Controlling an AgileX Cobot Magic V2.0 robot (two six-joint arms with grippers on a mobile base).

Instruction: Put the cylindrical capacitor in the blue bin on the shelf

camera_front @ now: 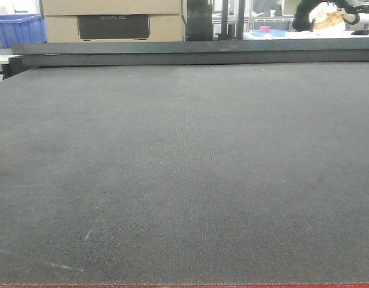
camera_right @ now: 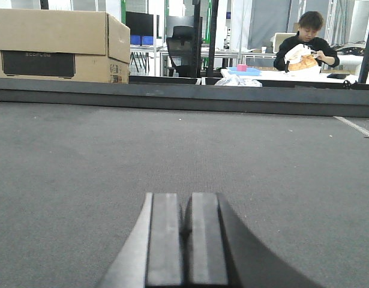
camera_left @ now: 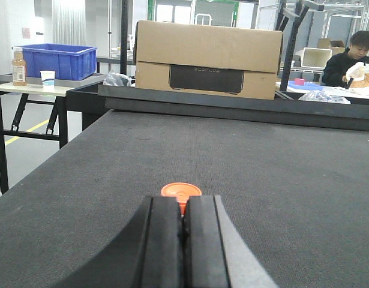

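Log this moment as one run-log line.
left gripper shut | orange disc at its tips | right gripper shut | shelf not in view

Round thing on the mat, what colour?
The round thing is orange, clearest in the left wrist view.

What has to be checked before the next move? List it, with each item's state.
1. Capacitor located: cannot tell. Only an orange round piece shows, at the left fingertips.
2. Left gripper holding that piece: cannot tell. Its jaws are closed and the piece sits right at the tips.
3. Right gripper free: ok. It is closed with nothing in it.
4. Steel shelf in view: not ok. No view shows it.
5. Target bin found: not ok. The only blue crate stands on a side table, not on a shelf.
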